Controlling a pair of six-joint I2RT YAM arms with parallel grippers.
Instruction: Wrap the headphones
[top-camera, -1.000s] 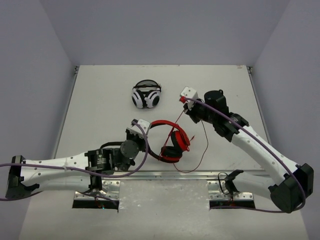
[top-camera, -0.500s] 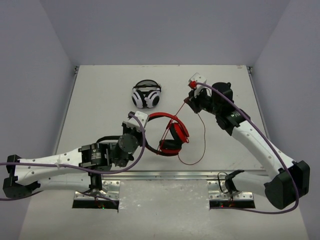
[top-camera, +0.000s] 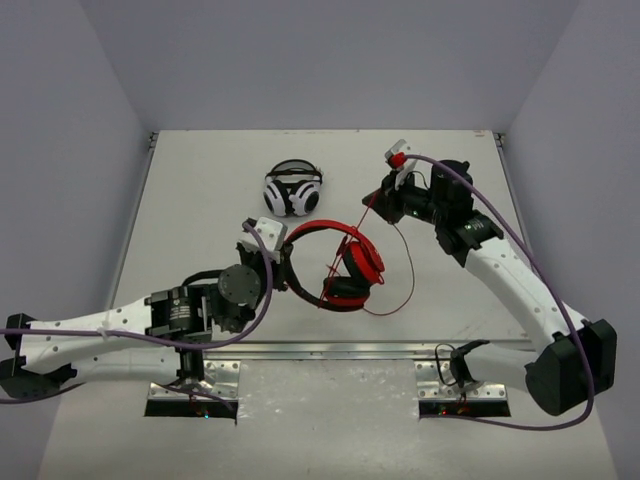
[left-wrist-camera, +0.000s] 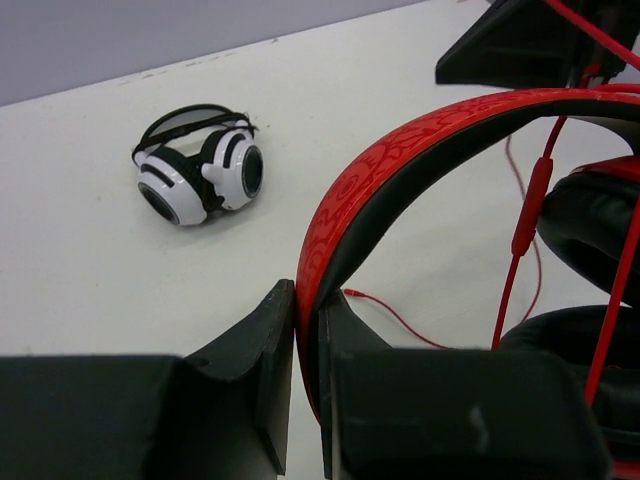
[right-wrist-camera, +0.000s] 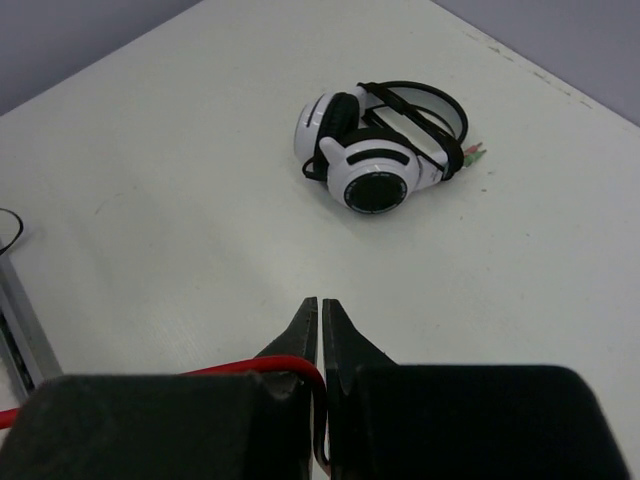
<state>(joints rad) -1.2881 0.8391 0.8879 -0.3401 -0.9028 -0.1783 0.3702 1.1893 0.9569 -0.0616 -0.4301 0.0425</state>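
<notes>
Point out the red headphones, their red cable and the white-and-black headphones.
red headphones (left-wrist-camera: 372, 165), left wrist view, on the patterned headband top.
red cable (left-wrist-camera: 528, 205), left wrist view, on its thicker inline section.
white-and-black headphones (right-wrist-camera: 373, 186), right wrist view, on the near ear cup's outer face.

Red over-ear headphones (top-camera: 345, 265) with a black-lined headband (left-wrist-camera: 400, 150) and black ear cushions (left-wrist-camera: 590, 215), held up over the front-centre of the table (top-camera: 200, 200). Headband tilted up, pinched in the left gripper (left-wrist-camera: 308, 300). Thin red cable (top-camera: 409, 262) runs up to the right gripper (right-wrist-camera: 320, 312), and the rest loops loosely beside the cups.
</notes>
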